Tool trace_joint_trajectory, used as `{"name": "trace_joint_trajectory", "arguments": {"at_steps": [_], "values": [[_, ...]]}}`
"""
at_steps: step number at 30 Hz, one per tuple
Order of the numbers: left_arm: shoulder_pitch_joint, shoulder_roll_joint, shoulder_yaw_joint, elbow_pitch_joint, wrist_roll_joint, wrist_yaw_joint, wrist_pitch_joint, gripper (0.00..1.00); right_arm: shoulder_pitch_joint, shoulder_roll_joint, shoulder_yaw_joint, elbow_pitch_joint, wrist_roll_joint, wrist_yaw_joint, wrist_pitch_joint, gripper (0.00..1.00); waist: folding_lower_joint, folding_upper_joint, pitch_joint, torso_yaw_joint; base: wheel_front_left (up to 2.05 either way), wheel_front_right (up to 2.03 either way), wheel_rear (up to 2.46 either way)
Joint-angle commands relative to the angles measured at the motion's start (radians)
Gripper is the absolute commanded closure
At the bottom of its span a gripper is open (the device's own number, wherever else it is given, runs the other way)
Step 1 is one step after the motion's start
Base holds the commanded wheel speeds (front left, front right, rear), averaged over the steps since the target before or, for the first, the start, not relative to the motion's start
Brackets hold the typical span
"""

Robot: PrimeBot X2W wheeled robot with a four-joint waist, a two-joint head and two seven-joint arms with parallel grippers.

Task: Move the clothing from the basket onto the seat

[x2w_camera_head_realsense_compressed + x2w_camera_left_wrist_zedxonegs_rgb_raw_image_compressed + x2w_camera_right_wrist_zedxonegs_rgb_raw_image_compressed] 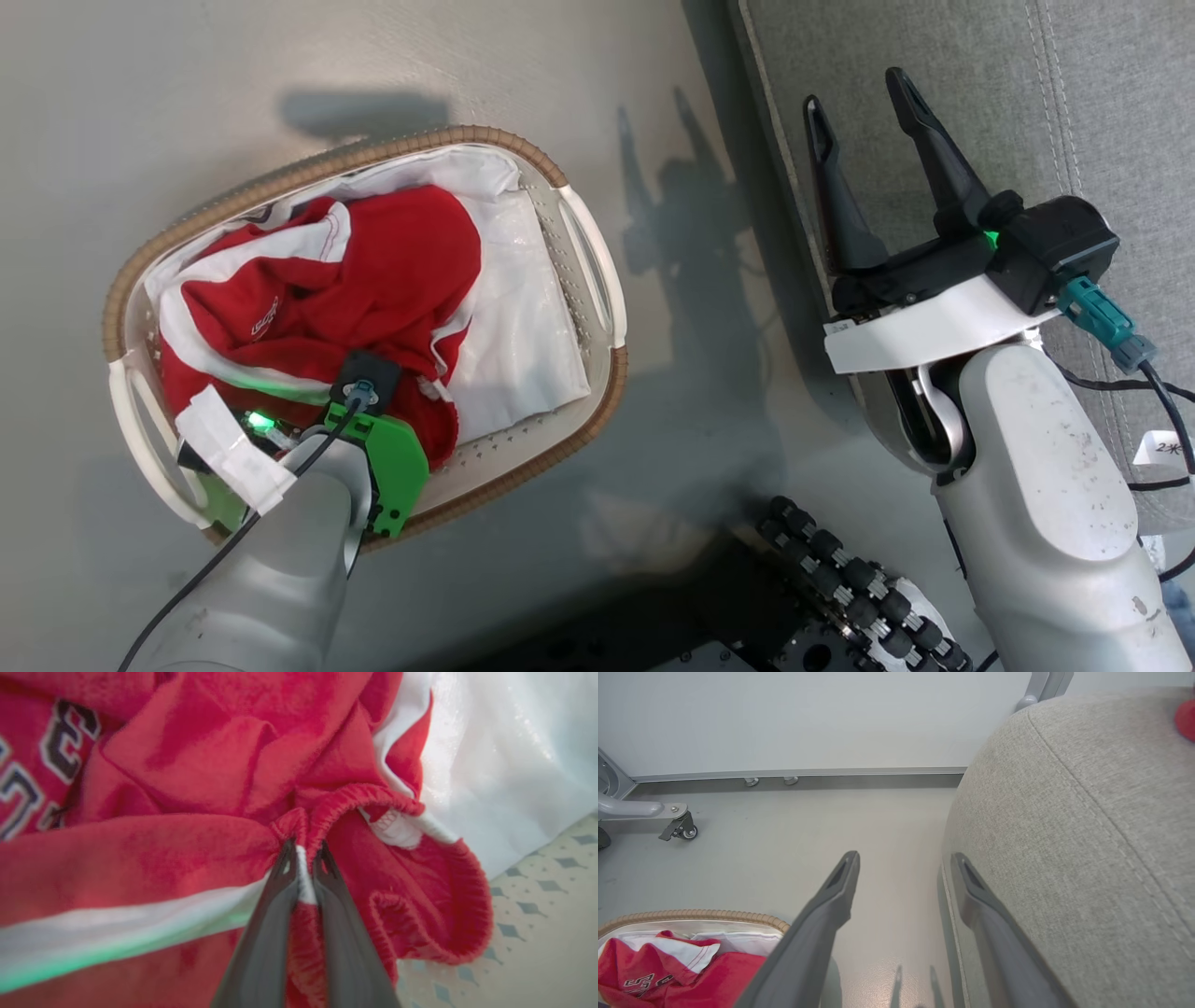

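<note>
At the left of the head view, the basket (373, 149) stands on the floor (140, 93) with the clothing (392, 271) heaped inside it. Your left gripper (304, 851) is sunk into that heap, its 2 fingers pressed together on a thin fold of red elastic hem with a sliver of white trim between them. Expect 3 hazards here. 1: the pinch takes little cloth, close to the tips, so the fold may slip out as you lift. 2: the red garments lie tangled, so 1 pull may raise several at once, or drag the light basket and tip it. 3: the white liner sheet (523, 308) lies near the pinch and may ride up with the cloth. Farther right, a strip of bare floor separates the basket from the seat (1074, 93), so a low carry could trail fabric across it or drop it short. The right gripper (857, 93) hangs spread and empty at the seat's near edge, where a swinging garment could brush it. Writing, left to right: a small white logo (264, 322) on the red cloth is too small to read. The left wrist view shows dark, white-outlined characters (60, 742), cropped and blurred, 1 perhaps a 3. A white tag (1162, 448) on the right arm's cable (1158, 392) begins with a 2, the rest illegible.
</note>
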Motion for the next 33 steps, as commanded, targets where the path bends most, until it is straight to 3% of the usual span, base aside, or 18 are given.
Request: {"name": "trace_joint_trajectory", "arguments": {"at_steps": [1, 15, 24, 33], "values": [[0.009, -0.001, -0.003, 0.0, -0.005, -0.008, -0.015, 1.0, 0.01, -0.002, -0.006, 0.006, -0.007, -0.001, -0.001, 0.0, -0.0001, -0.0001, -0.028, 0.016, 0.0, 0.0, 0.0], [0.079, -0.038, -0.035, -0.12, -0.056, -0.065, -0.093, 1.0, 0.089, -0.003, -0.054, 0.055, -0.098, -0.001, -0.001, 0.0, -0.0001, -0.0001, -0.268, 0.142, 0.0, 0.0, 0.0], [0.153, -0.036, -0.065, -0.403, -0.051, -0.084, -0.092, 1.0, 0.177, -0.003, -0.092, 0.093, -0.161, -0.001, -0.001, 0.0, -0.0001, -0.0001, -0.463, 0.229, 0.0, 0.0, 0.0], [0.17, 0.033, -0.085, -0.621, -0.009, -0.112, -0.092, 1.0, 0.271, -0.003, -0.091, 0.119, -0.185, -0.001, 0.0, 0.0, -0.0001, -0.0001, -0.636, 0.269, 0.0, 0.0, 0.0]]}}
